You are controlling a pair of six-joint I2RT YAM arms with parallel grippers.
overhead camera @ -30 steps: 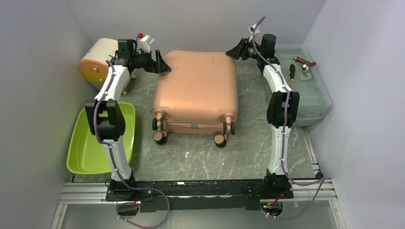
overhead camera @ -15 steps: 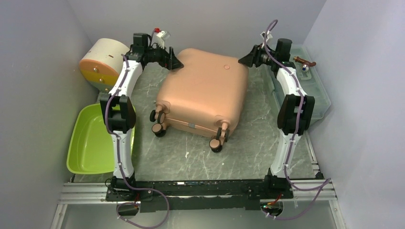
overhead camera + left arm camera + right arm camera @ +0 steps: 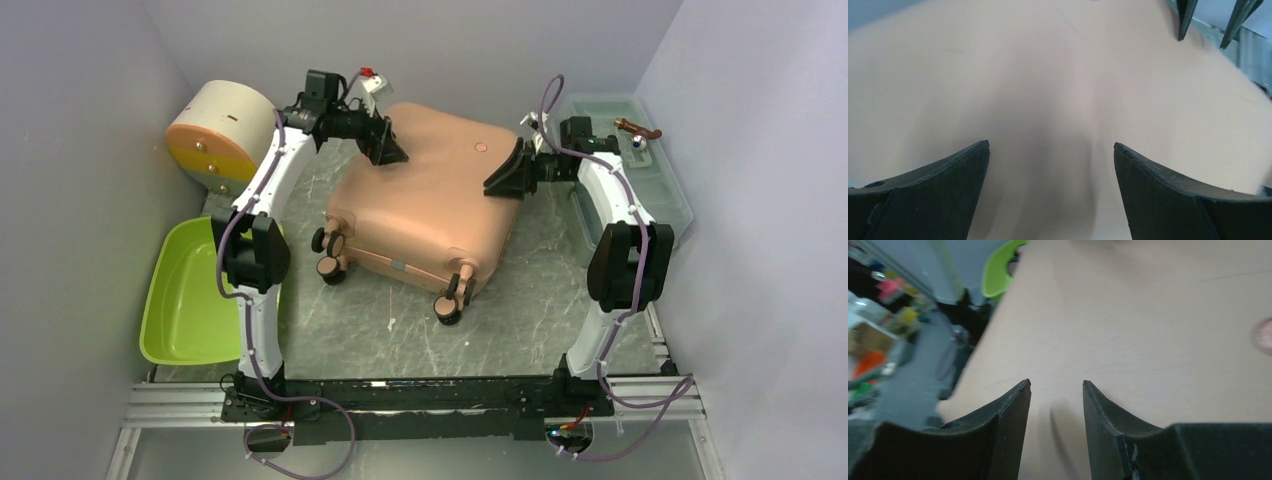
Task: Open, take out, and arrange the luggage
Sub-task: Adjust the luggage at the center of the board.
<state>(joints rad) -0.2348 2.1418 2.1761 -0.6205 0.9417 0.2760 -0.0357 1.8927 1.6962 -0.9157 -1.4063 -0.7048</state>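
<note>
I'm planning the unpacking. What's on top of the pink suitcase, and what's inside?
Over the suitcase only the two tools show: left tool at its far-left corner, right tool at its right edge. It is shut, so the inside is hidden.

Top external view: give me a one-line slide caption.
Closed luggage lies skewed on the table, the left hand and right hand flanking its far end.

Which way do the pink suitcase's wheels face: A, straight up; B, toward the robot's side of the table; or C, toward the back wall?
B: the luggage lies flat and closed, with its wheels on the edge nearest the bottom of the top view.
</note>
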